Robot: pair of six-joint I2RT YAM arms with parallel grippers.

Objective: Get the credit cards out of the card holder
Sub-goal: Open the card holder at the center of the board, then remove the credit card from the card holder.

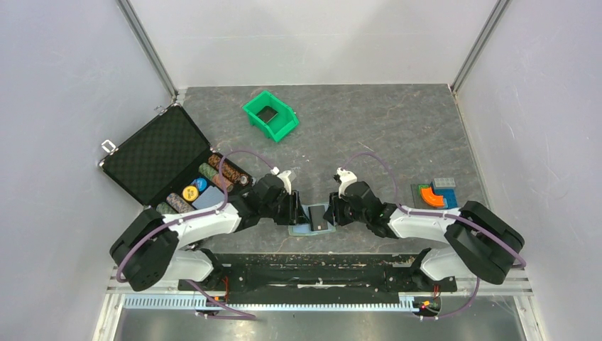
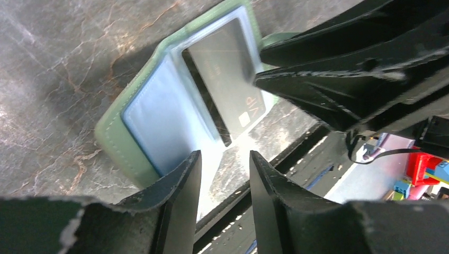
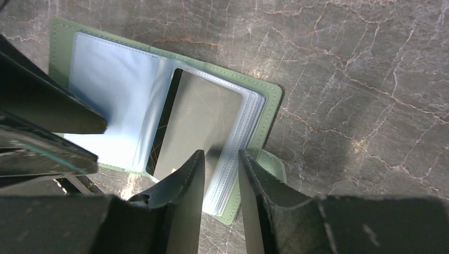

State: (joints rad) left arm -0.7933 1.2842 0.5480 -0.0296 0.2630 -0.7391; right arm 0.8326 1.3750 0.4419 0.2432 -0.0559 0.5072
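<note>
The card holder (image 1: 302, 229) lies spread open at the table's near edge, between my two grippers. It is pale green with a light blue inner panel (image 2: 159, 116) and clear sleeves (image 3: 241, 137). A dark credit card (image 2: 227, 79) sits in the right-hand sleeve and also shows in the right wrist view (image 3: 196, 121). My left gripper (image 2: 225, 159) is open and empty, low over the holder's left panel. My right gripper (image 3: 221, 159) is open with a narrow gap, its fingertips over the card and the sleeves' right edge. Whether more cards lie under the sleeves is hidden.
An open black foam-lined case (image 1: 152, 156) with poker chips (image 1: 190, 193) stands at the left. A green bin (image 1: 270, 116) sits at the back. Coloured blocks (image 1: 434, 193) lie at the right. The table's near edge and black rail (image 1: 312, 259) run just below the holder.
</note>
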